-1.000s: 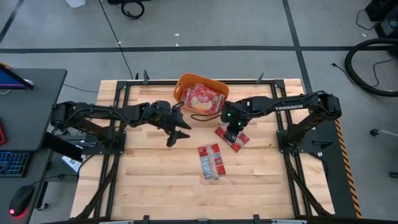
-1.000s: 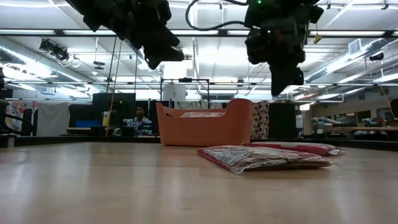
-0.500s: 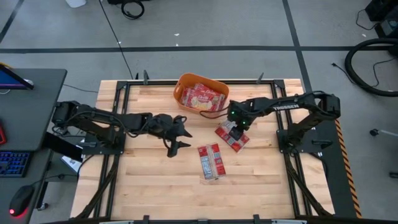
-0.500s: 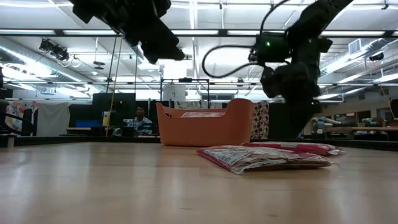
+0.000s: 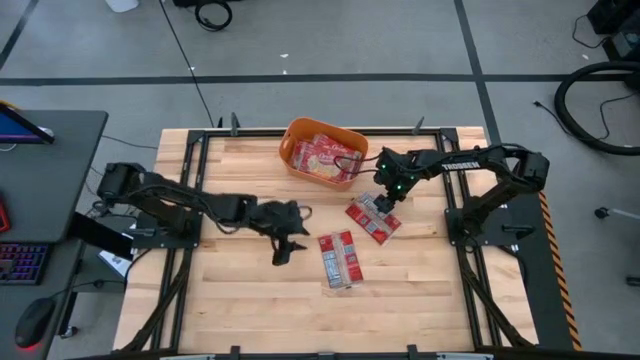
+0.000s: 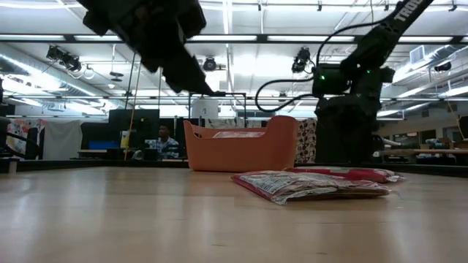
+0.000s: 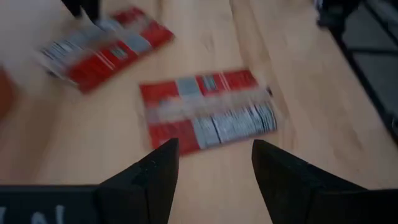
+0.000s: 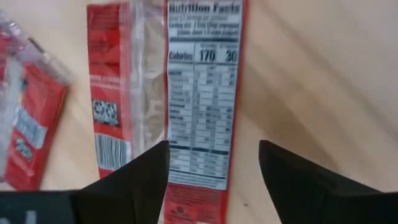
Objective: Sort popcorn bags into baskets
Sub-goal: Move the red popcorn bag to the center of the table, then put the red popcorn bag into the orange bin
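An orange basket (image 5: 322,155) (image 6: 241,146) stands at the far middle of the table, with red popcorn bags (image 5: 325,158) lying in it. Two more popcorn bags lie flat on the table: one at centre (image 5: 340,258) (image 7: 208,112), and one to its right (image 5: 373,218) (image 8: 205,93), back side up. My left gripper (image 5: 285,245) (image 7: 211,168) hangs open just left of the centre bag. My right gripper (image 5: 385,200) (image 8: 211,180) is open, low over the right bag, with one finger over it and the other just past its edge.
Black frame rails (image 5: 190,200) run along the table's left, right and far sides. Bare wood (image 5: 250,310) lies between the bags and the near edge. In the low view a person (image 6: 164,140) sits in the room far behind the table.
My right gripper has come down from well above the table to just over the right bag, and it has opened. My left gripper has moved toward the near edge, closer to the centre bag, still open. The bags have not moved.
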